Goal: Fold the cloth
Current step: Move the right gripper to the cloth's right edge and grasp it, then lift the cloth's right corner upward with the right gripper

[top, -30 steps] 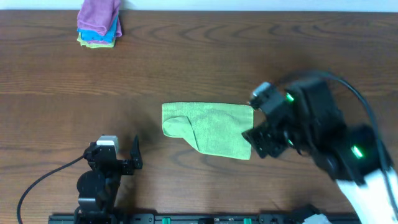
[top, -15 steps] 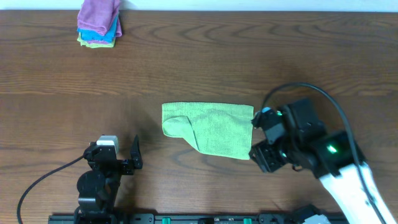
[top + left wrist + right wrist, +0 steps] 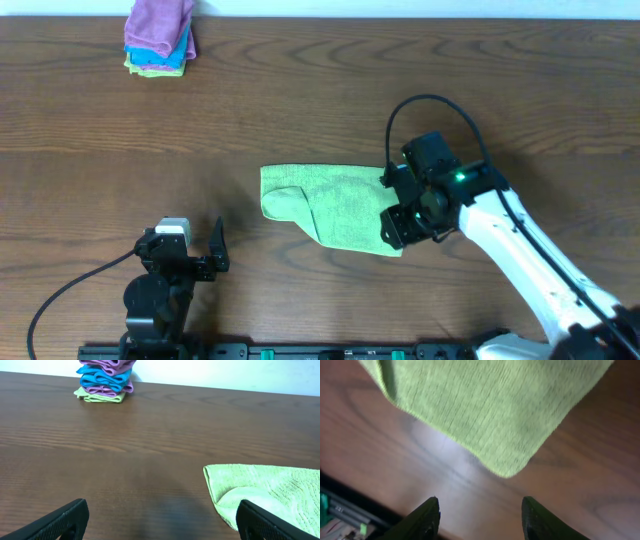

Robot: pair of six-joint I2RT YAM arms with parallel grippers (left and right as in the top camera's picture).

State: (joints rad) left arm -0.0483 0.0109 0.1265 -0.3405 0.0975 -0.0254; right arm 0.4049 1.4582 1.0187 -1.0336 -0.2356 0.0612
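The light lime-green cloth (image 3: 335, 205) lies flat mid-table with its left near corner folded over. My right gripper (image 3: 392, 228) is open and empty, hovering over the cloth's near right corner. In the right wrist view that corner (image 3: 507, 467) lies just ahead of the open fingers (image 3: 480, 515). My left gripper (image 3: 200, 258) is open and empty, resting at the near left of the table, apart from the cloth. In the left wrist view the cloth's left edge (image 3: 260, 490) shows at the right, beyond the spread fingers (image 3: 162, 520).
A stack of folded purple, blue and green cloths (image 3: 160, 40) sits at the far left corner and shows in the left wrist view (image 3: 105, 380). The dark wooden table (image 3: 320, 110) spreads all round. A black rail (image 3: 300, 352) runs along the near edge.
My right arm has moved left and lowered from beside the cloth's right edge to over its near right corner. The cloth and left arm have not moved.
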